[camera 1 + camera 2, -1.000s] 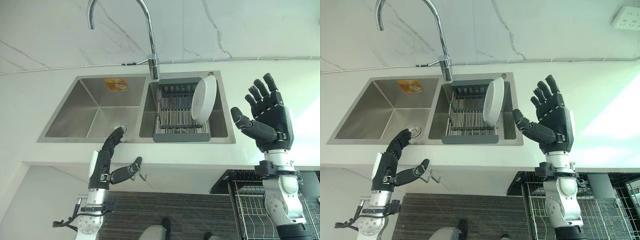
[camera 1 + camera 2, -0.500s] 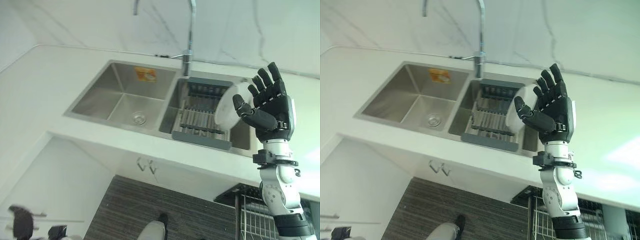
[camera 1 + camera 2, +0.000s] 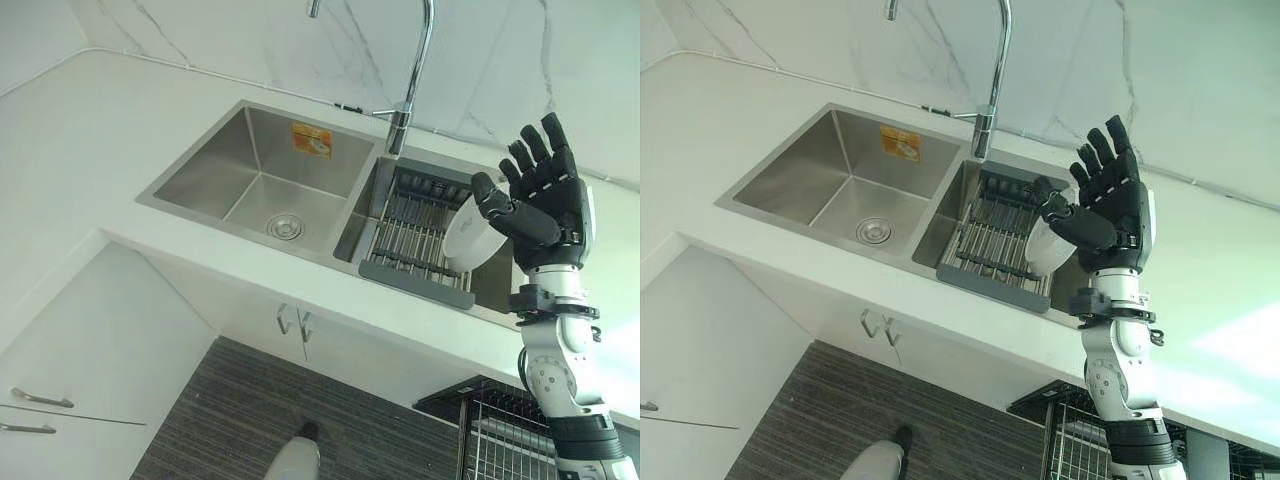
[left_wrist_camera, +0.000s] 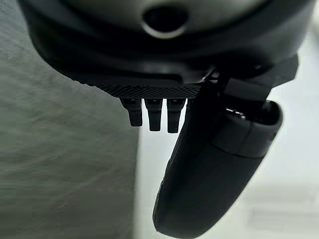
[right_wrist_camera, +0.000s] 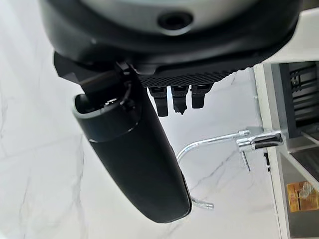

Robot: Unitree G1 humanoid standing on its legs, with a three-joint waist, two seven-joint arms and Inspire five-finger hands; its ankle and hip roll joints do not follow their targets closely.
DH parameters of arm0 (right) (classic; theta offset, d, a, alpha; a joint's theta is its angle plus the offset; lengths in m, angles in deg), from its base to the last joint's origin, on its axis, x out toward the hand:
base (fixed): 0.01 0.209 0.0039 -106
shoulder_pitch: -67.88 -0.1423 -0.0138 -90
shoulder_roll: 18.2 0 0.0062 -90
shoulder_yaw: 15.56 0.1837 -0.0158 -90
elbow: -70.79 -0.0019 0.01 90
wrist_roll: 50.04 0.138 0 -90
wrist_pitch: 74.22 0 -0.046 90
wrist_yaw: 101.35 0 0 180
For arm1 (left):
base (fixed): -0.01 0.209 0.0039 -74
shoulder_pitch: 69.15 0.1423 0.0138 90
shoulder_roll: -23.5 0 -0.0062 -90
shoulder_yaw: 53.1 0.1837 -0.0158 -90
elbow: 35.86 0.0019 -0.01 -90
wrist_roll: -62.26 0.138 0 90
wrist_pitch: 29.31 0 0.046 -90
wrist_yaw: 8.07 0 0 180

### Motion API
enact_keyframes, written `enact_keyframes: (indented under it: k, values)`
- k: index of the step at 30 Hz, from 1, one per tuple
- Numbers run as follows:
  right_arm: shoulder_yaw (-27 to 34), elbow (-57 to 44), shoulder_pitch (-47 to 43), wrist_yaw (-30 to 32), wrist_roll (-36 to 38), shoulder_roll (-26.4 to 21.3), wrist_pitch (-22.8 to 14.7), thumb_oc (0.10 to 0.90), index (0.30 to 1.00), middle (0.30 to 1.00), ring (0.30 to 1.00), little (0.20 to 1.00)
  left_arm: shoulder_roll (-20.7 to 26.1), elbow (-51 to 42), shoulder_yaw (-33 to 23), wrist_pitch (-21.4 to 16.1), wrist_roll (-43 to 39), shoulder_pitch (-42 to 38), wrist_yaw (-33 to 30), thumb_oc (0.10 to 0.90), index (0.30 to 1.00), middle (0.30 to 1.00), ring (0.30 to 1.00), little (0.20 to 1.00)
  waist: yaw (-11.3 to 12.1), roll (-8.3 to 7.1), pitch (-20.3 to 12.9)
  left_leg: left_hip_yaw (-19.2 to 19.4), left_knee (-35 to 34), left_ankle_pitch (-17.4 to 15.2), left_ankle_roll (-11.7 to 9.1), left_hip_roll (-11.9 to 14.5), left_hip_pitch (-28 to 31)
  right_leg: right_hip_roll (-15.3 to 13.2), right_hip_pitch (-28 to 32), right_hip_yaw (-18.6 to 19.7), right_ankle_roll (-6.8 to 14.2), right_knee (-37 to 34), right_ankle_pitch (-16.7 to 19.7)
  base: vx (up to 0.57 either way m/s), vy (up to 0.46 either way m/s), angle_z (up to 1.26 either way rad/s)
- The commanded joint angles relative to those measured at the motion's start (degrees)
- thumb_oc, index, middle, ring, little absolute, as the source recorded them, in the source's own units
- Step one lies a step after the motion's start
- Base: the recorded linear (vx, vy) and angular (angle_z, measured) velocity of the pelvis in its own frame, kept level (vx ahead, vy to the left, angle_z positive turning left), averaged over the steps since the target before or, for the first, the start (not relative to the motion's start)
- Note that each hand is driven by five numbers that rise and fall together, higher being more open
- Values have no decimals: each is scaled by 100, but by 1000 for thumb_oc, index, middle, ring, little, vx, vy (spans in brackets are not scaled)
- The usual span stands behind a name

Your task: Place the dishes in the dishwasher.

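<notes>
A white plate (image 3: 468,236) stands on edge in a dark grey drying rack (image 3: 412,238) inside the right basin of a steel double sink (image 3: 250,165). My right hand (image 3: 546,201) is raised open, palm toward the sink, just right of the plate. Its thumb overlaps the plate's upper edge in the eye views; I cannot tell whether they touch. In the right eye view the plate (image 3: 1044,250) sits left of the right hand (image 3: 1112,207). My left hand (image 4: 214,164) hangs low with its fingers straight, holding nothing.
A tall curved faucet (image 3: 407,105) rises behind the sink's divider. The left basin has a drain (image 3: 285,226). White counter surrounds the sink. A wire dishwasher rack (image 3: 492,432) sits pulled out at the lower right, under the counter. White cabinet doors with handles (image 3: 291,322) are below.
The camera has swung, shifting the whole picture. My right hand has closed in on the plate from the right. My left arm has dropped out of the eye views.
</notes>
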Motion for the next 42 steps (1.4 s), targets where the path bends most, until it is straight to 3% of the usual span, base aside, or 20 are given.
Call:
enact_keyframes:
  k: [1, 4, 6, 9, 11, 18, 21, 29, 42]
  values:
    - [289, -589, -227, -110, 13, -260, -576, 800, 900, 900, 900, 900, 362, -402, 396, 264, 827, -22, 810, 800, 900, 900, 900, 900, -56, 142, -193, 217, -11, -542, -184, 378, 330, -275, -149, 154, 404, 286, -73, 21, 43, -9]
    - [180, -522, -142, -319, -78, -256, -797, 800, 900, 900, 900, 900, 613, -283, 1084, 958, 1517, -107, 1575, 800, 900, 900, 900, 900, -266, 246, -140, 443, -11, -603, -137, 429, 429, -283, -183, 293, 416, 286, -6, 59, 109, -25]
    - [128, -534, -145, -452, -110, -257, -866, 800, 900, 900, 900, 900, 699, -180, 1295, 1100, 1700, -155, 1743, 800, 900, 900, 900, 900, -342, 281, -123, 509, -11, -632, -123, 444, 469, -295, -192, 347, 428, 286, 10, 45, 87, -27]
    - [41, -617, -184, -522, -230, -261, -856, 800, 900, 900, 900, 900, 819, 110, 1579, 1673, 1891, -242, 2178, 800, 900, 900, 900, 900, -465, 324, -119, 617, -11, -680, -106, 465, 542, -317, -210, 440, 458, 286, 33, 66, 103, -36]
    - [-58, -613, -297, -440, -230, -262, -735, 800, 900, 900, 900, 900, 908, 569, 1979, 1998, 2511, -442, 2498, 800, 900, 900, 900, 900, -640, 340, -129, 760, -11, -762, -76, 486, 652, -349, -225, 569, 505, 286, 55, 127, 129, -39]
    - [-110, -668, -307, -224, -334, -138, -672, 800, 900, 900, 900, 900, 999, 741, 2532, 2192, 2892, -742, 2408, 800, 900, 900, 900, 900, -855, 359, -61, 898, -11, -872, 78, 432, 781, -382, -120, 740, 551, 286, 108, 60, 70, -18]
    - [-109, -632, -310, -217, -237, -135, -572, 800, 900, 900, 900, 900, 1049, 810, 2495, 2279, 2806, -752, 2395, 800, 900, 900, 900, 900, -869, 355, -44, 910, -11, -915, 136, 379, 818, -413, -82, 773, 577, 286, 123, 51, 66, -2]
    - [-318, -295, -424, -314, -9, -22, -226, 800, 900, 900, 900, 900, 1149, 870, 2532, 2347, 2940, -822, 2491, 800, 900, 900, 900, 900, -824, 363, -61, 835, -11, -960, 256, 246, 834, -462, -30, 819, 613, 286, 150, 13, 16, 0]
    - [-511, 757, -786, 59, 65, 238, -359, 800, 900, 900, 900, 900, 1179, 774, 2552, 2402, 2852, -696, 2659, 800, 900, 900, 900, 900, -587, 349, -71, 755, -11, -949, 253, 169, 792, -596, -95, 724, 684, 286, 201, 2, 2, 2]
